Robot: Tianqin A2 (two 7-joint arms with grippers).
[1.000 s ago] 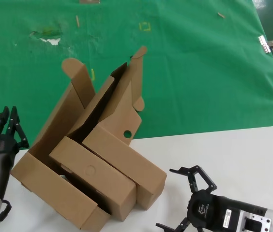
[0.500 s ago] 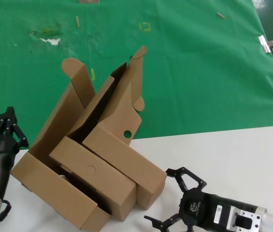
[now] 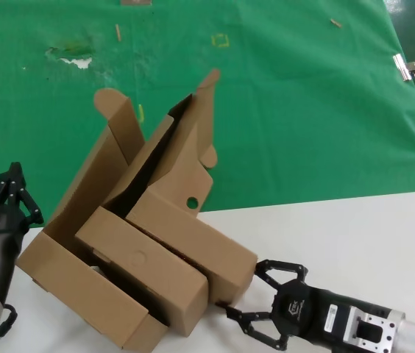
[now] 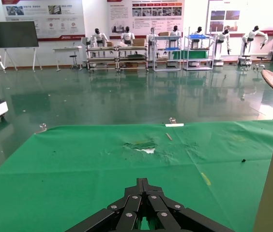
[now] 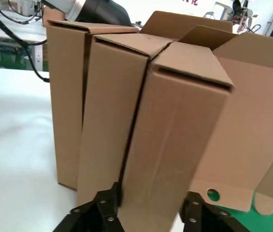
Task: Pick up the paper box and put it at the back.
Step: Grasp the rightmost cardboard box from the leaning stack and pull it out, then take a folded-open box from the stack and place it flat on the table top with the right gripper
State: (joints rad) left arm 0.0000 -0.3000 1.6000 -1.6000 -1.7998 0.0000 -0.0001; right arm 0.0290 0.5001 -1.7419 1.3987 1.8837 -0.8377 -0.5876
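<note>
The paper box lies on the white table, its hinged lid standing up against the green cloth; a punched hole shows in its flap. My right gripper is open, and its fingers straddle the box's near end. In the right wrist view the box fills the gap between the fingers, close to both pads. My left gripper is shut and empty, parked left of the boxes. In its wrist view the left gripper points at the cloth.
A box with a circle outline and a longer box with a rounded tab flap lie tight against the paper box's left side. The cloth has a white torn patch. Metal clips hold its right edge. The table extends right.
My right gripper has moved left along the table until its open fingers straddle the paper box's end. The box and its lid shifted slightly. The left arm barely moved.
</note>
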